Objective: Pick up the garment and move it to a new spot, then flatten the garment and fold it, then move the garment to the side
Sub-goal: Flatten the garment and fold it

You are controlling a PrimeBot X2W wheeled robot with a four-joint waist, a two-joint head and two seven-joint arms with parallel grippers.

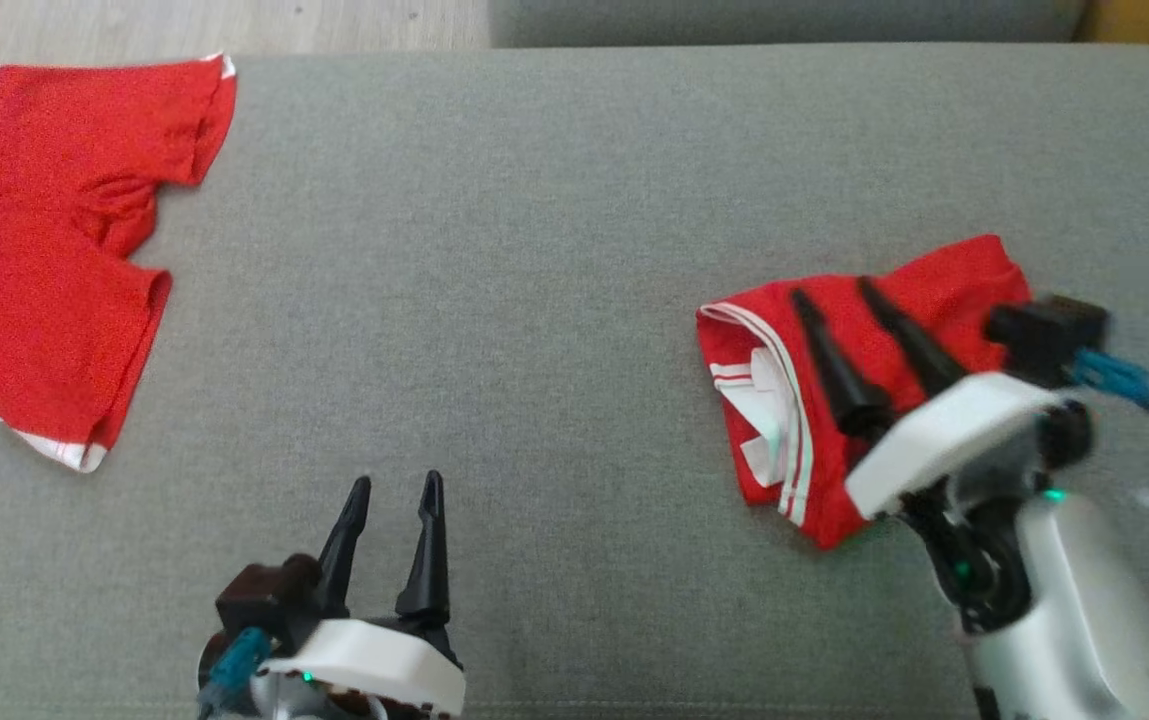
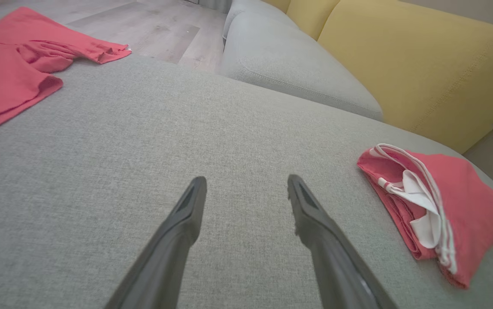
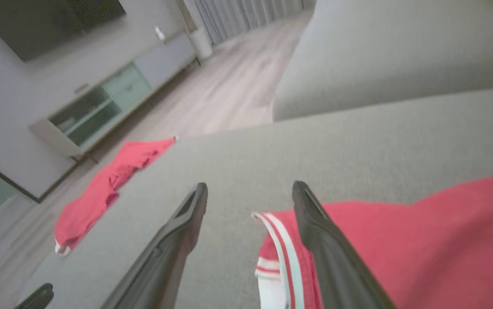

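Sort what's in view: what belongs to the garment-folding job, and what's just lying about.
Job:
- folded red garment, white-striped
- right gripper, jaws open over it
- grey cushion underneath

Lying about:
- spread-out red shorts, far left
- left gripper, open, holding nothing
- yellow sofa back
- TV cabinet

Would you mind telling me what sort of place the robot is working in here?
Most likely a home living room: the work surface is a grey upholstered sofa seat beside yellow cushions, and across the wood floor a dark wall screen hangs above a low cabinet.
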